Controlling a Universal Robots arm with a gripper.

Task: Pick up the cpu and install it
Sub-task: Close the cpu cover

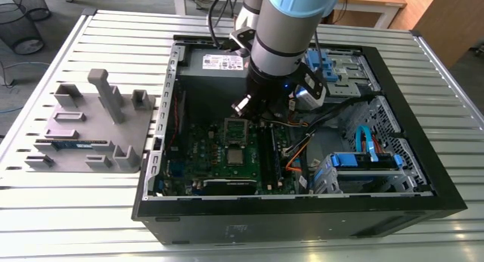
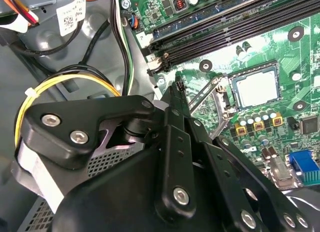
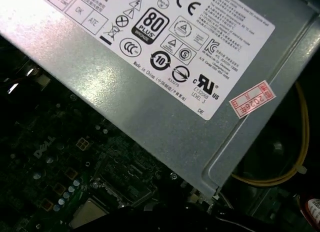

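Note:
The cpu [image 1: 236,156] is a small silver square lying flat in the socket on the green motherboard [image 1: 204,154]. Both wrist views show the cpu [image 2: 256,88] [image 3: 90,214] in its socket frame. The socket's metal load plate [image 1: 236,130] stands swung open behind the chip, and its frame [image 2: 210,95] rises just beside my fingertips. My gripper [image 1: 257,112] hangs inside the case above the back of the socket, apart from the chip. In the second wrist view the gripper [image 2: 177,87] has its black fingers [image 2: 172,137] brought together to a point with nothing between them.
The open black computer case [image 1: 408,208] lies on a slatted metal table [image 1: 90,216]. A grey power supply [image 3: 150,67] sits close behind the gripper. Cables [image 2: 75,82] and blue drive bays [image 1: 363,160] fill the exterior view's right. A grey fixture plate [image 1: 83,126] holding a memory stick [image 1: 72,143] lies outside the case.

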